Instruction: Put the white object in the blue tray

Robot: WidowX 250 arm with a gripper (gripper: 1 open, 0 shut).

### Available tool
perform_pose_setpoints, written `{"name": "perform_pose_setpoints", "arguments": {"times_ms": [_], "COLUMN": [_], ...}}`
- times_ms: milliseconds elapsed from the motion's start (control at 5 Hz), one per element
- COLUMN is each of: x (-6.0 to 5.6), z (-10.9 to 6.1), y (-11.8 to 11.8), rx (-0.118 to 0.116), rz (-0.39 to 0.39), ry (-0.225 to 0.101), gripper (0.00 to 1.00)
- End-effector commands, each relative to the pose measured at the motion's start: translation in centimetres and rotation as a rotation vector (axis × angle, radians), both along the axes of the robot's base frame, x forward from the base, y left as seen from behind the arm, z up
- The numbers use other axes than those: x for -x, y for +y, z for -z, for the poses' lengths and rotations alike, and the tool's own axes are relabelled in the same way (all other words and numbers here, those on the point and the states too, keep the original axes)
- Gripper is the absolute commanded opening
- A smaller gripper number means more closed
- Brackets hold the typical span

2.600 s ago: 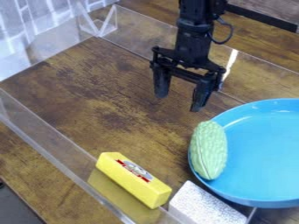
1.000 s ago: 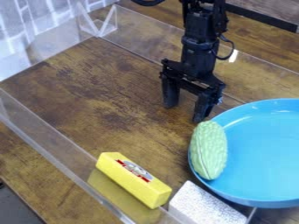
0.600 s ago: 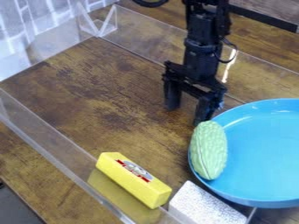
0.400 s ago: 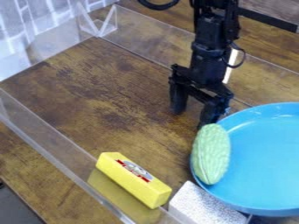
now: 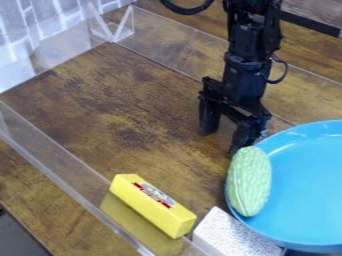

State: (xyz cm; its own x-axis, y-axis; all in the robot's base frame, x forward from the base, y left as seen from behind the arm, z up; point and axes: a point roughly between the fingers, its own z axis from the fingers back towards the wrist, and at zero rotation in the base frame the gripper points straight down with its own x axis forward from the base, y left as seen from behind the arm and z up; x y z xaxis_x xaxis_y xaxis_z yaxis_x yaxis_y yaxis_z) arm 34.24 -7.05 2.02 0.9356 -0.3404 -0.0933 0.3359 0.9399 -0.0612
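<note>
The white object (image 5: 237,238) is a speckled block at the bottom edge of the camera view, partly cut off, just in front of the blue tray (image 5: 310,178). The tray fills the right side and runs out of frame. My gripper (image 5: 234,131) points straight down at the wooden table just left of the tray's far rim. Its black fingers (image 5: 210,120) stand open with nothing between them. The right finger is at the tray's rim; I cannot tell whether it touches. The white object lies well in front of the gripper.
A pale green ribbed oval (image 5: 249,180) leans on the tray's left rim. A yellow bar with a label (image 5: 151,204) lies at the front, left of the white block. A clear plastic wall (image 5: 54,165) runs along the table's left and front edges.
The gripper has moved right and a little toward the camera, rolling slightly, and stays open. The tray's left rim and the green oval have shifted a little to the right.
</note>
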Motion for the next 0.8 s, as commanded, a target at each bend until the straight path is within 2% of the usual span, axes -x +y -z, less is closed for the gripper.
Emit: {"name": "perform_pose_setpoints", "arguments": {"times_ms": [0, 200, 600], "x": [-0.3, 0.2, -0.4], "z": [-1.7, -1.8, -2.8], "y": [-0.8, -2.7, -5.1], "rx": [0.011, 0.011, 0.016], "rz": [0.059, 0.131, 0.274], "ry": [-0.048, -0.051, -0.059], "gripper": [1.00, 1.00, 1.00]}}
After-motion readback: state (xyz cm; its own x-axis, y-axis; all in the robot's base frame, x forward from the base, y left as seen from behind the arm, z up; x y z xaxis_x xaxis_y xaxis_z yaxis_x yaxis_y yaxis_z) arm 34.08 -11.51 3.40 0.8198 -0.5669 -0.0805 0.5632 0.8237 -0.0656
